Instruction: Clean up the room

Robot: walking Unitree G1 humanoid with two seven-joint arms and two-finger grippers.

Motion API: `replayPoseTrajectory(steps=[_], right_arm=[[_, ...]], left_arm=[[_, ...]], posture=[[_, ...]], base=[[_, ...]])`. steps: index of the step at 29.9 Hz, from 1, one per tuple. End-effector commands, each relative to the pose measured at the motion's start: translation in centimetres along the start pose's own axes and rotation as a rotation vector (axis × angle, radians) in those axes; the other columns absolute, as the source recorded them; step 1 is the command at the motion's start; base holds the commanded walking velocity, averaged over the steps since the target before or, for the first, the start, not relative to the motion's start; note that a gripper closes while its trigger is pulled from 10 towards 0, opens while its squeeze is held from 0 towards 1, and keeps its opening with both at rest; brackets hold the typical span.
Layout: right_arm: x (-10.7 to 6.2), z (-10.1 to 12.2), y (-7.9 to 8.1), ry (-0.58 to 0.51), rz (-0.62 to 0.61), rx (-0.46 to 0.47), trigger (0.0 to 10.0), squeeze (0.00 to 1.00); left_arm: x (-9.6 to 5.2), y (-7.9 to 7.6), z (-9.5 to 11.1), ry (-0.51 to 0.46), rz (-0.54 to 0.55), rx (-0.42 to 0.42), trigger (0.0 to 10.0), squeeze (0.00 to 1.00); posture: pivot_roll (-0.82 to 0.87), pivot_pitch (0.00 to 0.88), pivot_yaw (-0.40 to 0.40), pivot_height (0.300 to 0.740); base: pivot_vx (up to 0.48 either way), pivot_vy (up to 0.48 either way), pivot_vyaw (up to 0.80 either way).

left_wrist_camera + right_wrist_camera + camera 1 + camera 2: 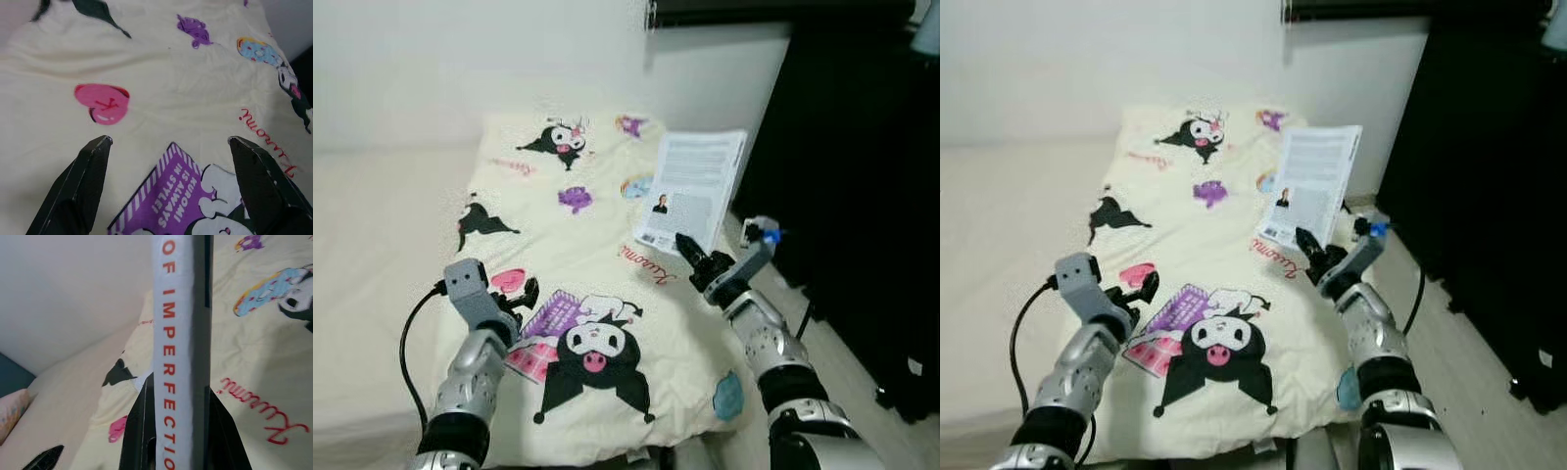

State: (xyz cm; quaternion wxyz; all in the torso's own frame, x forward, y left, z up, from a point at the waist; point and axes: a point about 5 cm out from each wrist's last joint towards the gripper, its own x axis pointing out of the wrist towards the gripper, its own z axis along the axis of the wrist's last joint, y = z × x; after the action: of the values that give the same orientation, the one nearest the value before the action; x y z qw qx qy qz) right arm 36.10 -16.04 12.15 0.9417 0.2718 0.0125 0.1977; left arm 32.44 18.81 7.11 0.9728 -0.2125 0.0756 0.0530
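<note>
STEP: book (693,188) lifted off bed's right edge | right gripper (693,257) jaws pinching its spine | left gripper (517,297) jaws spread over blanket (587,245) | NEXT: likely carry book away, grip kept firm

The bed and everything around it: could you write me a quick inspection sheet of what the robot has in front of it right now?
Surface: a bed with a cream cartoon-print blanket spread over it.
Job's things: a book with a white back cover, held up off the blanket, spine toward the right wrist camera.
Clutter: nothing seen on the blanket itself.
Grippers: right gripper shut on the book's lower edge; left gripper open, hovering over the blanket near a pink heart print.
Cables: a black cable loops from the left wrist down along the arm.
Surroundings: white wall behind the bed, dark furniture to the right, pale floor beside it.
</note>
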Motion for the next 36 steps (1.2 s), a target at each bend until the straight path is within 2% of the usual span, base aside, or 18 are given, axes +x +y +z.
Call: replayPoseTrajectory(steps=[1,5,11,15,19,21,24,25,26,27,28,29,30,31,33,34,35,36], right_arm=[[0.1,0.4,0.3,-0.025,0.025,-0.019,10.0,0.0],[0.3,0.4,0.4,-0.021,0.034,-0.022,10.0,0.0],[0.3,0.1,0.5,-0.014,0.039,-0.021,10.0,0.0],[0.1,-0.5,0.3,0.015,0.037,-0.036,10.0,0.0],[-0.3,-1.3,0.1,0.058,0.036,-0.081,10.0,0.0],[-0.7,-2.0,-0.3,0.092,0.025,-0.093,10.0,0.0],[-1.7,-3.6,-1.3,0.162,-0.023,-0.12,10.0,0.0],[-1.7,-3.6,-1.3,0.162,-0.023,-0.12,10.0,0.0],[-3.0,-5.1,-2.7,0.244,-0.104,-0.161,10.0,0.0],[-3.7,-5.8,-3.2,0.277,-0.131,-0.173,10.0,0.0],[-3.7,-5.8,-3.2,0.277,-0.131,-0.173,10.0,0.0],[-4.4,-6.4,-3.6,0.306,-0.148,-0.186,10.0,0.0],[-5.4,-7.2,-4.1,0.347,-0.153,-0.209,10.0,0.0],[-5.4,-7.2,-4.1,0.347,-0.153,-0.209,10.0,0.0],[-6.0,-7.9,-4.2,0.371,-0.139,-0.221,10.0,0.0],[-6.0,-7.9,-4.2,0.371,-0.139,-0.221,10.0,0.0],[-6.3,-8.4,-4.0,0.38,-0.116,-0.226,10.0,0.0],[-6.4,-8.6,-3.9,0.39,-0.107,-0.238,10.0,0.0]], left_arm=[[-0.1,0.2,0.1,-0.017,0.002,-0.013,10.0,0.0],[0.0,0.1,-0.6,0.033,0.006,0.01,10.0,0.0],[0.0,0.2,-0.9,0.022,0.016,0.04,10.0,0.0],[-0.3,1.2,-1.4,0.034,0.052,0.042,10.0,0.0],[-0.6,1.8,-2.1,0.06,0.059,0.081,10.0,0.0],[-1.1,2.7,-3.2,0.095,0.087,0.132,10.0,0.0],[-2.6,4.8,-5.6,0.197,0.137,0.26,10.0,0.0],[-2.6,4.8,-5.6,0.197,0.137,0.26,10.0,0.0],[-4.1,7.0,-7.5,0.314,0.211,0.287,10.0,0.0],[-4.8,7.7,-8.2,0.357,0.236,0.286,10.0,0.0],[-4.8,7.7,-8.2,0.357,0.236,0.286,10.0,0.0],[-5.7,8.5,-9.0,0.406,0.273,0.262,10.0,0.0],[-7.4,9.8,-10.5,0.482,0.338,0.21,10.0,0.0],[-7.4,9.8,-10.5,0.482,0.338,0.21,10.0,0.0],[-9.1,10.7,-11.8,0.556,0.395,0.18,10.0,0.0],[-9.1,10.7,-11.8,0.556,0.395,0.18,10.0,0.0],[-11.1,11.5,-13.3,0.644,0.441,0.223,10.0,0.0],[-11.8,11.7,-13.8,0.674,0.454,0.238,10.0,0.0]], posture=[[-0.03,0.06,-0.024,0.67],[-0.03,0.053,-0.028,0.69],[-0.03,0.051,-0.028,0.72],[-0.03,0.059,-0.023,0.74],[-0.03,0.059,-0.024,0.74],[-0.03,0.06,-0.023,0.74],[-0.03,0.059,-0.026,0.74],[-0.03,0.059,-0.026,0.74],[-0.03,0.056,-0.029,0.74],[-0.03,0.056,-0.029,0.74],[-0.03,0.056,-0.029,0.74],[-0.02,0.052,-0.03,0.74],[-0.02,0.053,-0.03,0.74],[-0.02,0.053,-0.03,0.74],[-0.03,0.051,-0.026,0.74],[-0.03,0.051,-0.026,0.74],[-0.04,0.047,-0.019,0.74],[-0.04,0.047,-0.019,0.74]], base=[[0.0,0.0,0.0],[-0.24,0.0,0.0],[-0.24,0.0,0.0],[0.0,0.0,0.0],[0.0,0.0,0.0],[0.0,0.0,0.0],[0.0,0.0,0.0],[0.0,0.0,0.0],[0.0,0.0,0.0],[0.0,0.0,0.0],[0.0,0.0,0.0],[0.0,0.0,0.0],[0.0,0.0,0.74],[0.0,0.0,0.74],[0.0,0.0,0.73],[0.0,0.0,0.72],[0.0,0.0,0.72],[0.0,0.0,0.72]])
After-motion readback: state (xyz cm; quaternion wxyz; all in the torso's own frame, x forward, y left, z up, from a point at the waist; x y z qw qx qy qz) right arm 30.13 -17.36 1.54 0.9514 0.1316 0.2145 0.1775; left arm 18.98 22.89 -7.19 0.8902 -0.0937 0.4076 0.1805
